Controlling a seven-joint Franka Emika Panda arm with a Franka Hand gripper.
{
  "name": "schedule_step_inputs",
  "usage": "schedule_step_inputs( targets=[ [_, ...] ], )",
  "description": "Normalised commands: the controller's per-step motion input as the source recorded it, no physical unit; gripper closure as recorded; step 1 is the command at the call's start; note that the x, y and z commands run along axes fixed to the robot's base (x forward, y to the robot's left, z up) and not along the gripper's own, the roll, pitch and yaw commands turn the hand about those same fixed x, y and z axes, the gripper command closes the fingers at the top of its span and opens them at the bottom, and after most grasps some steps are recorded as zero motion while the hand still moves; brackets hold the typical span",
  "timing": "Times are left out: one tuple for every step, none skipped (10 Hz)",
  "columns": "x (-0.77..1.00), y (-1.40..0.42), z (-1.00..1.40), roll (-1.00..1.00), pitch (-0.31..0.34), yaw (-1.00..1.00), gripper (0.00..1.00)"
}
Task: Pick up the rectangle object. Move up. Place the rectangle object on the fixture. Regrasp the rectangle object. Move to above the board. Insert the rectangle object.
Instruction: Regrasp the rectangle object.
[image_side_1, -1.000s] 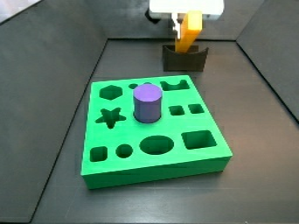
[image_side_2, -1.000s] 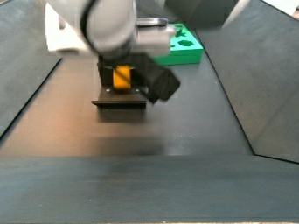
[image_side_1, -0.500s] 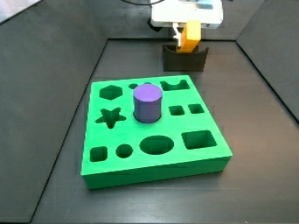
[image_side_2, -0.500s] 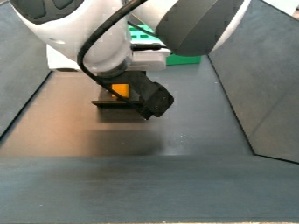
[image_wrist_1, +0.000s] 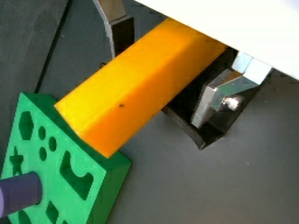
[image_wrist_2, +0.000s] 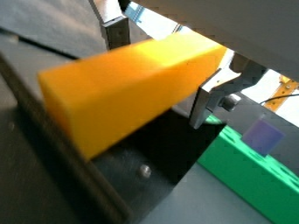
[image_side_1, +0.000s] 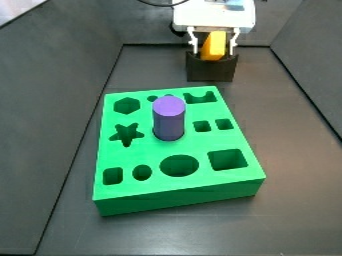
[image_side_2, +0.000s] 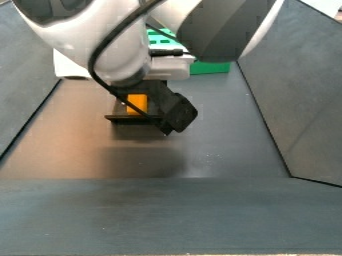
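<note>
The orange-yellow rectangle object (image_side_1: 214, 46) leans in the notch of the dark fixture (image_side_1: 211, 69) at the back of the floor. My gripper (image_side_1: 214, 42) is straight above the fixture, one silver finger on each side of the block. In both wrist views the rectangle object (image_wrist_1: 135, 83) (image_wrist_2: 128, 87) fills the space between the fingers (image_wrist_1: 222, 94) (image_wrist_2: 212, 94), and a dark gap shows beside the pad, so the gripper (image_wrist_1: 170, 61) looks open. The green board (image_side_1: 174, 195) lies nearer the front. In a side view the arm hides most of the rectangle object (image_side_2: 135, 101).
A purple cylinder (image_side_1: 167, 118) stands upright in a hole of the board. The board's corner (image_wrist_1: 47, 166) and the cylinder (image_wrist_2: 265, 136) show past the fixture (image_wrist_2: 163, 157) in the wrist views. Dark sloped walls close in the floor on both sides.
The gripper has come down with the block, which still leans at a tilt in the fixture's notch. The fingers now stand slightly away from the block.
</note>
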Motion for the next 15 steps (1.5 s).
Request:
schedule_step_inputs(
  targets=[
    [-0.01, 0.0, 1.0, -0.02, -0.007, 0.0, 0.0],
    [-0.02, 0.01, 1.0, -0.01, 0.001, 0.01, 0.0],
    [-0.03, 0.01, 1.0, 0.01, 0.013, 0.02, 0.0],
    [-0.04, 0.01, 1.0, 0.01, 0.022, 0.02, 0.0],
    [-0.04, 0.01, 0.84, 0.02, 0.037, 0.01, 0.0],
    [-0.04, 0.01, 0.71, 0.02, 0.042, 0.01, 0.0],
    [-0.03, 0.01, 0.47, 0.03, 0.053, 0.0, 0.0],
    [-0.03, 0.01, 0.28, 0.03, 0.055, 0.0, 0.0],
    [0.0, -1.0, 0.84, 1.0, 0.071, 0.02, 0.0],
    [0.0, -1.0, 0.82, 1.0, 0.071, 0.02, 0.0],
    [-0.03, -1.0, 0.79, 1.0, 0.061, 0.02, 0.0],
    [-0.05, -1.0, 0.75, 1.0, 0.056, 0.02, 0.0],
    [-0.07, -0.87, 0.53, 1.0, 0.049, 0.02, 0.0],
    [-0.05, -0.62, 0.22, 1.0, 0.045, 0.02, 0.0],
    [-0.03, -0.43, 0.04, 1.0, 0.043, 0.02, 0.0]
  ],
)
